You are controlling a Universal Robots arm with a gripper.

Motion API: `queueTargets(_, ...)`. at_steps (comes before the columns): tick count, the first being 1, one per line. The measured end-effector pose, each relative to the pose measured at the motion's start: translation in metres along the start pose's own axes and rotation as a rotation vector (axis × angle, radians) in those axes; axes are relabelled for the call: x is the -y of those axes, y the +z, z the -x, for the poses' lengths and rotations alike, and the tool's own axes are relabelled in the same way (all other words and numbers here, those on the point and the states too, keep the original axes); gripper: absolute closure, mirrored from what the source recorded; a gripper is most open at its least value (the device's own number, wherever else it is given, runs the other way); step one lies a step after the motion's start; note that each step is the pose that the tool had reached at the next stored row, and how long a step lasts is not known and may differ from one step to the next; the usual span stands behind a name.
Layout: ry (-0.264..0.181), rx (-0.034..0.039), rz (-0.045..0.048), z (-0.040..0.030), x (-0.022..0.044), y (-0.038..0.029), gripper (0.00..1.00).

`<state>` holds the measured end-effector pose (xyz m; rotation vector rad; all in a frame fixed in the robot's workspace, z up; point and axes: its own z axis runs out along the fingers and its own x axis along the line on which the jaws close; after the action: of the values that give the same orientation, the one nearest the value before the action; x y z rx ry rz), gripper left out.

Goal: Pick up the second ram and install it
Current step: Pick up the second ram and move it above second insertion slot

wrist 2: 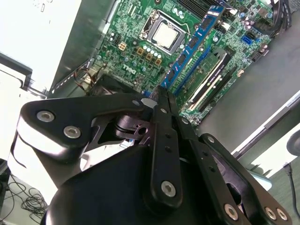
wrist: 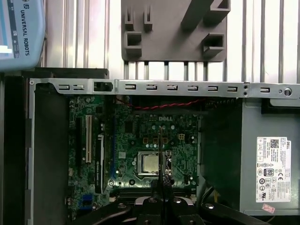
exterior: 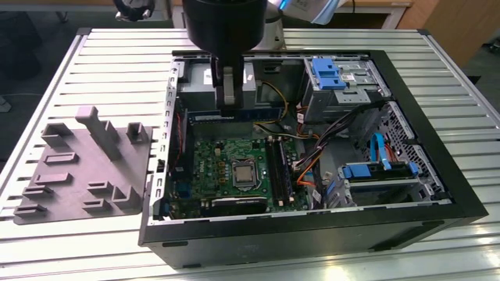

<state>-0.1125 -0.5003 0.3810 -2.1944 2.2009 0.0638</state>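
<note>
The slatted table (exterior: 102, 58) carries an open computer case (exterior: 312, 237) with a green motherboard (exterior: 209, 157) on its floor. The pincer (exterior: 227, 110) hangs inside the case above the board, clamped on the second ram (exterior: 258, 115). The stick is held on edge between the fingers, sticking out on both sides.

Exterior view looks down on the table (exterior: 102, 52) and open computer case (exterior: 312, 234), both wrist views look closely past the gripper (wrist 2: 162, 96) at the motherboard (wrist: 140, 136), shared by all.
</note>
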Motion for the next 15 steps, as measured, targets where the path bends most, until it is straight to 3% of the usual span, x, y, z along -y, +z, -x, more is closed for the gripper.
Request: queueTargets(15,0.000,-0.0001,0.0004,-0.0005,0.0140,0.0106,0.88)
